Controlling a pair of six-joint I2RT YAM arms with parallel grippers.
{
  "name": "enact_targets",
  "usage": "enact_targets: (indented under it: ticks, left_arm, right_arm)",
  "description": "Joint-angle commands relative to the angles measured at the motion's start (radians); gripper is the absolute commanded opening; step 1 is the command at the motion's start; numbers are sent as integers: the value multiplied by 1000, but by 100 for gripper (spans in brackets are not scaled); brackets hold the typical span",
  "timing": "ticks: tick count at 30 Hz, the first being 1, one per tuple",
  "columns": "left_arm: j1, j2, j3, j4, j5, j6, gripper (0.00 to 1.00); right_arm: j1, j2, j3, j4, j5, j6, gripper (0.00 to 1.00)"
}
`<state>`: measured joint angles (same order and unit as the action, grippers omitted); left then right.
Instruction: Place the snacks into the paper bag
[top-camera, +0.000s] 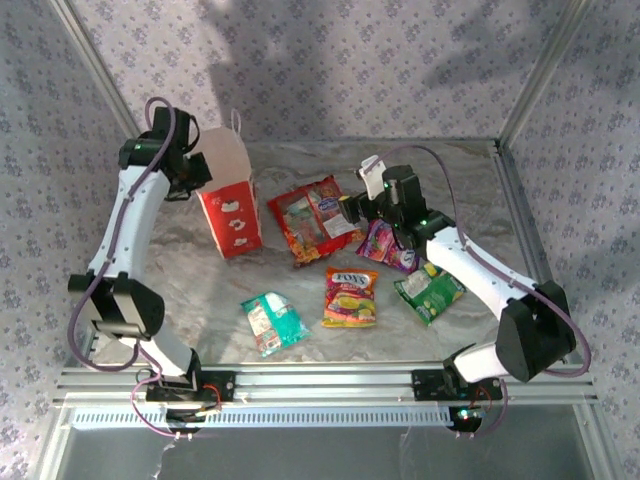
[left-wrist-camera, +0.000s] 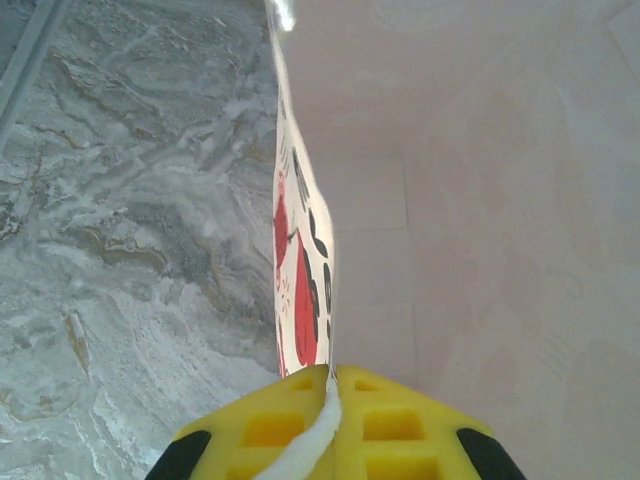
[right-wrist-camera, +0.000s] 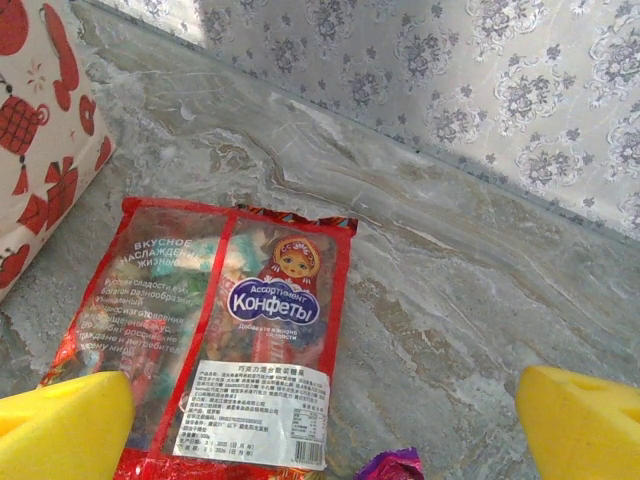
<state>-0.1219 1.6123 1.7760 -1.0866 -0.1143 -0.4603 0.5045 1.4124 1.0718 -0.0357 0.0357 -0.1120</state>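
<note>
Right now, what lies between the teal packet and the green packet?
The orange-yellow packet lies between the teal packet and the green packet, shown in the top external view.

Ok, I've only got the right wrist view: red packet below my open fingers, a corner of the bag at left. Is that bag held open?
Observer: Yes. The left fingers pinch the paper bag by its top edge, cord handle included. It stands upright with its mouth open.
Operator: Anything in it?
Observer: The left wrist view looks inside and shows bare pale walls, no packet.
Operator: Where are the other snacks?
Observer: Nearer the arm bases, flat on the table: the purple-pink packet partly under the right arm, then the green packet, the orange-yellow packet and the teal packet.
</note>
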Motion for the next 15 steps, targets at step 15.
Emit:
enact_targets:
  ticks: [15]
  left_arm:
    - [-23,-183,-205,50,216,268,0]
  right_arm:
    - [-22,-52,-10,-132,68,144,100]
